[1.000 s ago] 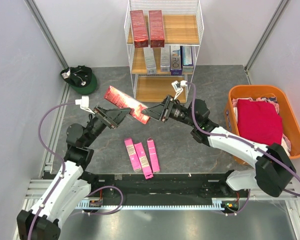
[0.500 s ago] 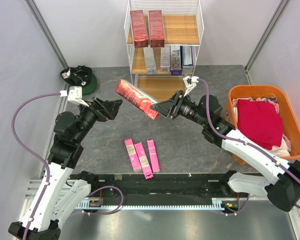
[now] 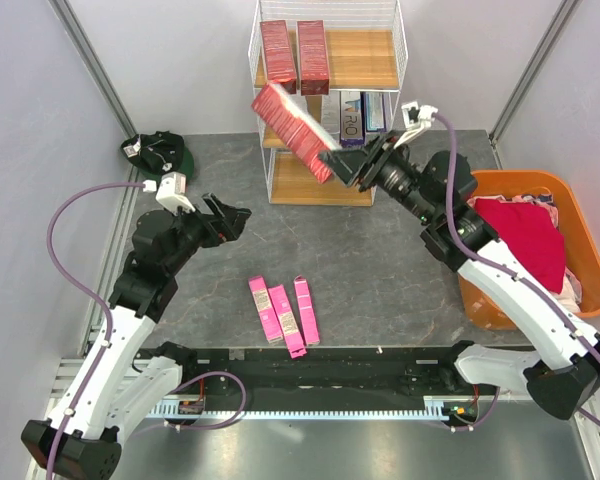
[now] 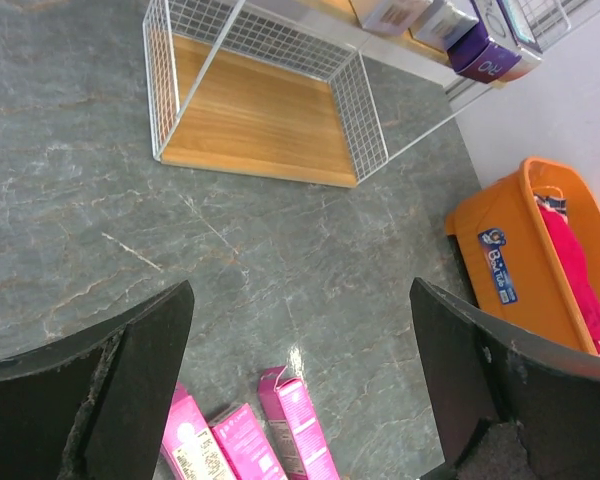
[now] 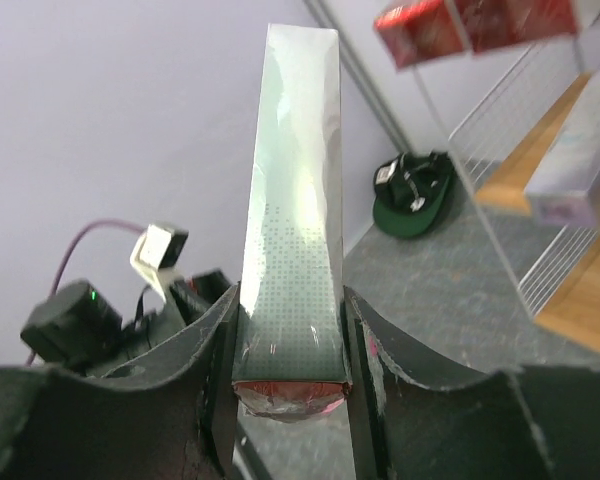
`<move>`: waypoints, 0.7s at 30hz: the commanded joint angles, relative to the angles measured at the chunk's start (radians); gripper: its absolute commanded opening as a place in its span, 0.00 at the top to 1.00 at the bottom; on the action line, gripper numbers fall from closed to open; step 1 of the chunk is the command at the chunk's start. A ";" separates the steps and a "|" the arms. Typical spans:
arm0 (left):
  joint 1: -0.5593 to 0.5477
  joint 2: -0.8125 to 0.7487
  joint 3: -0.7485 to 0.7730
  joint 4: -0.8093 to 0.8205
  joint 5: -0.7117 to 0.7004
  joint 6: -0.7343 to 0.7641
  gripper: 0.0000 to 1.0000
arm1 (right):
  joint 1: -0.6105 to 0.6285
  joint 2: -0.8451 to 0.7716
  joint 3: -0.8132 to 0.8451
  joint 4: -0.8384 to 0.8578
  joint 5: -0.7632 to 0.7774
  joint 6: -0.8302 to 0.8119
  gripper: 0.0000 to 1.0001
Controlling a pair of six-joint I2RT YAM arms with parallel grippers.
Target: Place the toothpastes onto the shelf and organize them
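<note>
My right gripper (image 3: 342, 162) is shut on one end of a dark red toothpaste box (image 3: 290, 128) and holds it tilted in the air in front of the white wire shelf (image 3: 395, 40). In the right wrist view the box (image 5: 295, 190) stands clamped between my fingers (image 5: 218, 340). Two dark red boxes (image 3: 294, 56) lie on the top board; silver, blue and purple boxes (image 3: 342, 117) stand on the middle board. Three pink boxes (image 3: 283, 311) lie on the floor and also show in the left wrist view (image 4: 280, 430). My left gripper (image 3: 232, 217) is open and empty, left of the shelf.
An orange tub (image 3: 570, 210) with red cloth stands at the right and shows in the left wrist view (image 4: 520, 270). A green cap (image 3: 162, 155) lies at the back left. The shelf's bottom board (image 4: 255, 125) is bare. Grey walls close in both sides.
My right gripper has lifted the dark red box up and back toward the shelf. My left gripper has drawn back to the left, open.
</note>
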 commanded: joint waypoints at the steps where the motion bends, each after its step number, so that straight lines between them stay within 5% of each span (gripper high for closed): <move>1: 0.001 0.001 -0.022 0.041 0.023 0.011 0.05 | -0.026 0.043 0.147 0.050 0.084 -0.030 0.87; 21: 0.001 0.004 -0.085 0.084 0.090 -0.038 0.08 | -0.167 0.389 0.566 0.007 0.447 0.022 0.88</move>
